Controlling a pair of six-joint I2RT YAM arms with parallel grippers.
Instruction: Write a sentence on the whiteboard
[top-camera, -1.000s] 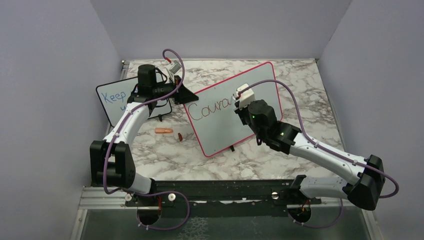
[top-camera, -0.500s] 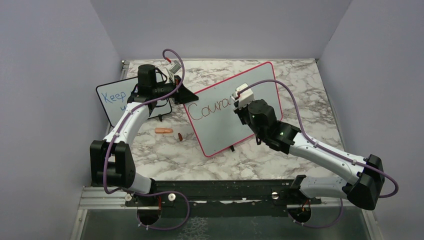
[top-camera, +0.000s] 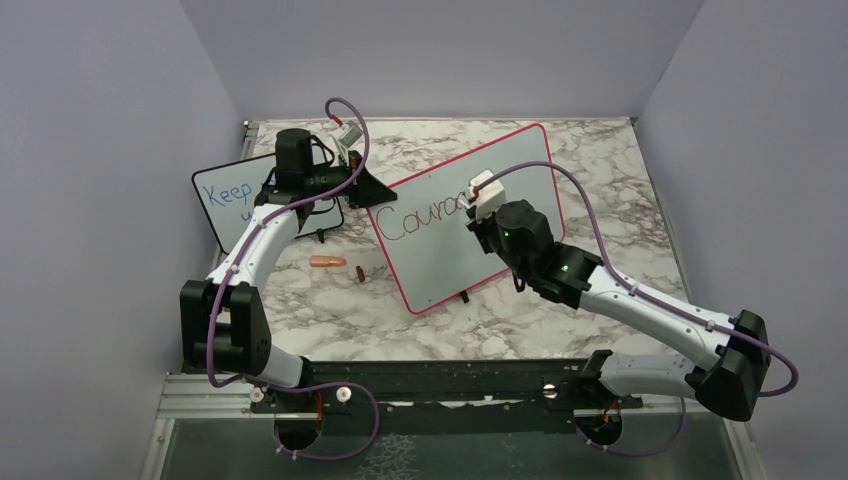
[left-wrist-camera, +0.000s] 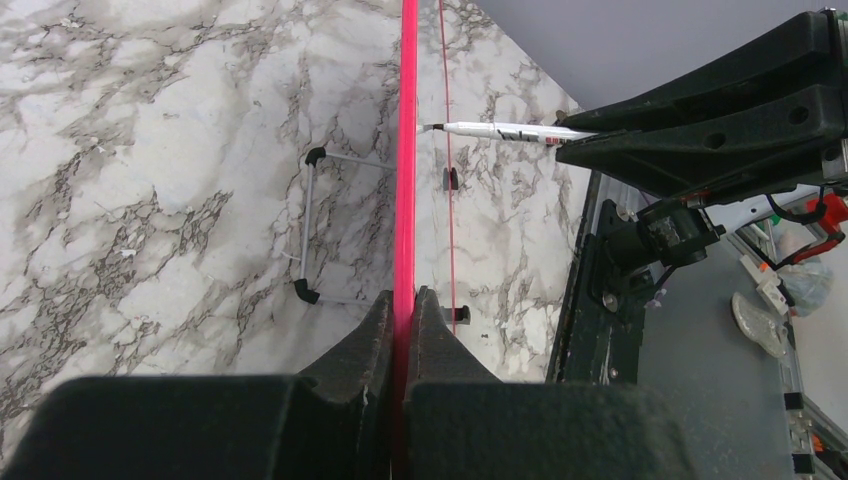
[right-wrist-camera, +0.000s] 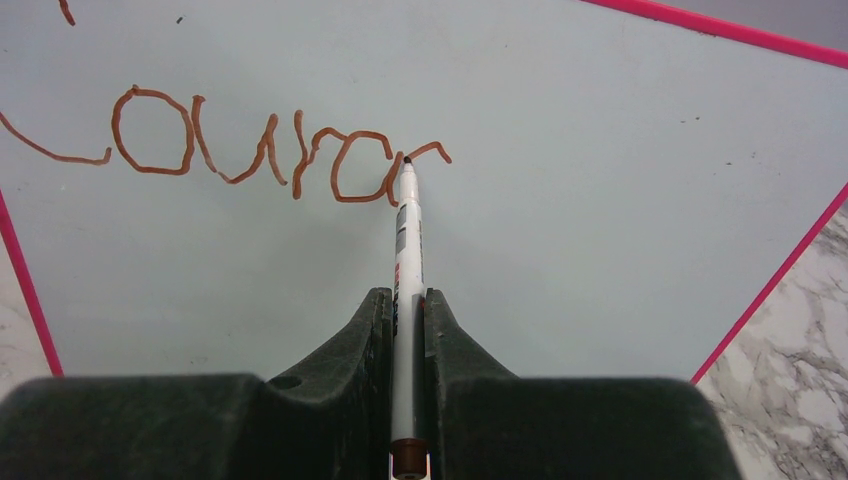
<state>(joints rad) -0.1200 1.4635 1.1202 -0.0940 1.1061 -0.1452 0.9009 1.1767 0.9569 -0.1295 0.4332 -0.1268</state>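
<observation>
Grey-veined marble tabletop (top-camera: 610, 170), walled in pale lavender, carries the whiteboard (top-camera: 450, 265) at its centre, the pink-framed panel propped at a slant on a wire stand (left-wrist-camera: 308, 225) with black feet. The left gripper (left-wrist-camera: 403, 300) is clenched on the board's left edge, its two black fingers pinching the pink frame between them. The right gripper (right-wrist-camera: 405, 305) is clamped around a white marker (right-wrist-camera: 408, 230), whose dark tip touches the board's face at the end of the sentence (right-wrist-camera: 250, 150). So far the red-brown writing reads "Coura", with a short hooked stroke of one more letter beside the tip; it runs across the upper left part of the board. Behind the left arm, at the table's left edge, stands a smaller black-framed board (top-camera: 222, 195) bearing blue writing that begins "Keep". Two small items lie on the marble just left of the whiteboard's lower corner: an orange cylinder (top-camera: 327, 262) and, beside it, a dark red cap-like piece (top-camera: 359, 272).
</observation>
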